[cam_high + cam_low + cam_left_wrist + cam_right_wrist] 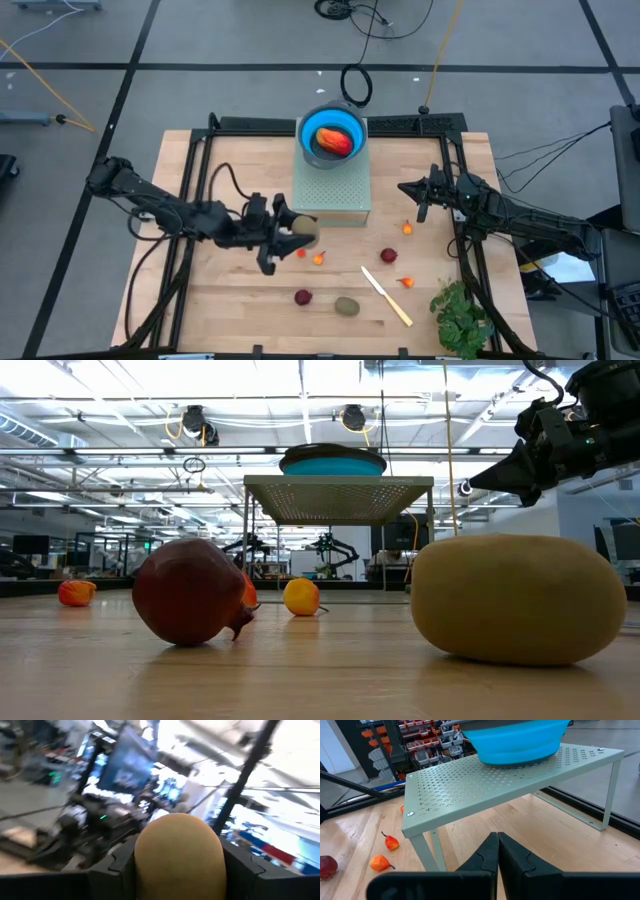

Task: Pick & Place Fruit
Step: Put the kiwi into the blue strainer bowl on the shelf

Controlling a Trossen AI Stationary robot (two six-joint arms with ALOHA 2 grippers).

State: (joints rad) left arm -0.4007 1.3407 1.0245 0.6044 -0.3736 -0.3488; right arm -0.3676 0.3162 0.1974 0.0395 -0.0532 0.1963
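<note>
My left gripper [290,232] [180,875] is shut on a brown-green kiwi-like oval [304,230] just off the near-left corner of the green perforated shelf [333,190]. A blue bowl [332,128] stands on the shelf and holds the red-orange oval [334,142]. A second kiwi-like oval [346,306] [515,598], two dark red balls [388,256] [303,296] and tiny orange-red bits [318,258] [408,228] lie on the table. My right gripper [420,200] [497,851] is shut on nothing, to the right of the shelf. My left gripper pinches the kiwi-like oval [177,850] between its two fingers [117,870], one on each side of it. The fingers come in about level from the table's left. One rounded end of the oval sticks out past the fingertips, with only the room behind it.
A long cream knife [387,296] lies near the front edge and a green leafy bunch [460,315] at the near-right corner. The dark frame rails [195,200] [470,255] run along both sides. Bare wood shows at the near left [230,300].
</note>
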